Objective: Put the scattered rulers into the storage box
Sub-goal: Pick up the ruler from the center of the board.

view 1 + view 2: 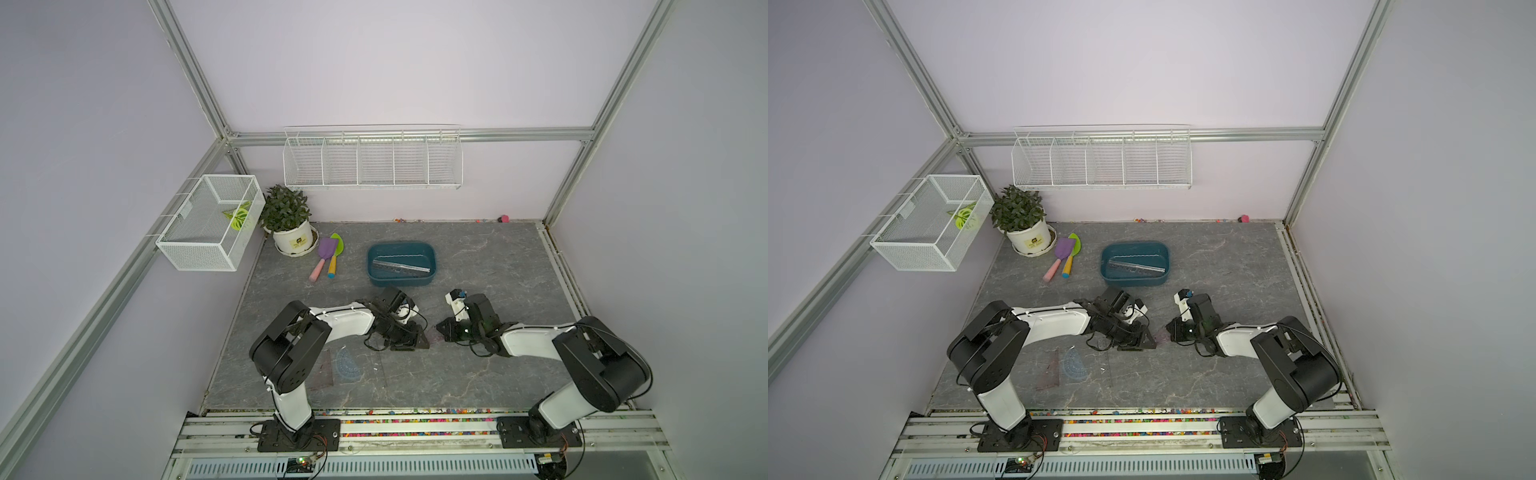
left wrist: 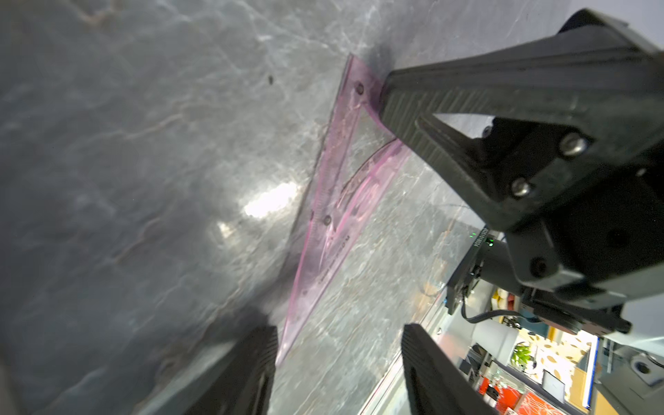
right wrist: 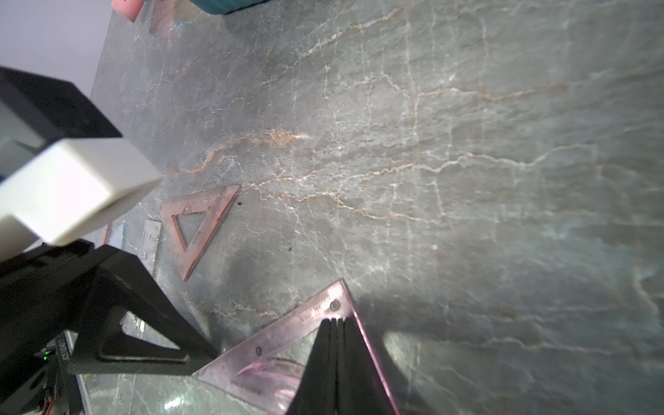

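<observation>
A pinkish-purple triangle ruler (image 3: pixel 284 346) is held tilted off the grey table between my two grippers. My right gripper (image 3: pixel 336 319) is shut, its tips gripping the triangle near one corner. My left gripper (image 2: pixel 339 330) is open, with one finger (image 3: pixel 143 323) against the triangle's opposite corner. The teal storage box (image 1: pixel 401 282) behind them holds straight rulers (image 1: pixel 401 268). A brownish triangle (image 3: pixel 197 222), a clear straight ruler (image 3: pixel 151 239) and a bluish protractor (image 1: pixel 348 365) lie loose on the table near the left arm.
Purple and green toy shovels (image 1: pixel 328 253) lie left of the box, beside a potted plant (image 1: pixel 286 220). A white mesh basket (image 1: pixel 208 224) hangs on the left wall. A long white wire rack (image 1: pixel 372 160) is on the back wall.
</observation>
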`<state>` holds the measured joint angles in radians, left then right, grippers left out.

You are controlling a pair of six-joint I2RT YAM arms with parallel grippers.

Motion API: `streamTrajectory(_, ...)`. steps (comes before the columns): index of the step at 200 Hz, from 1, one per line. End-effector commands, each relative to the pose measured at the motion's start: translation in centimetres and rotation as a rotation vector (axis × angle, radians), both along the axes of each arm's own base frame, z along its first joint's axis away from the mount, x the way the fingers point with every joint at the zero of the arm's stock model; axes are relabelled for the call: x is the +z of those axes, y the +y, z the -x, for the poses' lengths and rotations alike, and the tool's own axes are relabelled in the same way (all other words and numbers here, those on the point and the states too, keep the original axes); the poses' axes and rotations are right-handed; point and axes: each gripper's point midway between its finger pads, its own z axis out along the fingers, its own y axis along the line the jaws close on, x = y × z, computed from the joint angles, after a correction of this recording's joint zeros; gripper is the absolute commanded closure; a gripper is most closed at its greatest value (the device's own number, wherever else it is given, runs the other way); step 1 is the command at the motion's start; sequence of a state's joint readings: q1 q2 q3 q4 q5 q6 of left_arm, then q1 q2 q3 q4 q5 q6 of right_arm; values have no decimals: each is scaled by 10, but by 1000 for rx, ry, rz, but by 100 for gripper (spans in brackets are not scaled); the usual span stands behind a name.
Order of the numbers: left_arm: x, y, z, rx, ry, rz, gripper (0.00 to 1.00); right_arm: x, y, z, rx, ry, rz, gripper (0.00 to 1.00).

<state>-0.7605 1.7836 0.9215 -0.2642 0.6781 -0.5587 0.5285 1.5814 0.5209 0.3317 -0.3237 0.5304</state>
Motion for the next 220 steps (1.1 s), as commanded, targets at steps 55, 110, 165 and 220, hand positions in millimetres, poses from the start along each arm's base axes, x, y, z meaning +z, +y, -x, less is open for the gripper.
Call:
streamTrajectory(55,-75,34,19,55,114,-180,57,-34,-19,29,-13,141,77,93)
streamTrajectory(110,-87,36,19,60,120,-194,87,-30,-21,29,-14,135,82,93)
streamTrajectory(165,-86,35,19,63,114,-178,100,-18,-22,27,-15,117,77,93)
streamTrajectory(220,-54,27,12,82,66,-109,100,40,-45,6,-73,8,44,91)
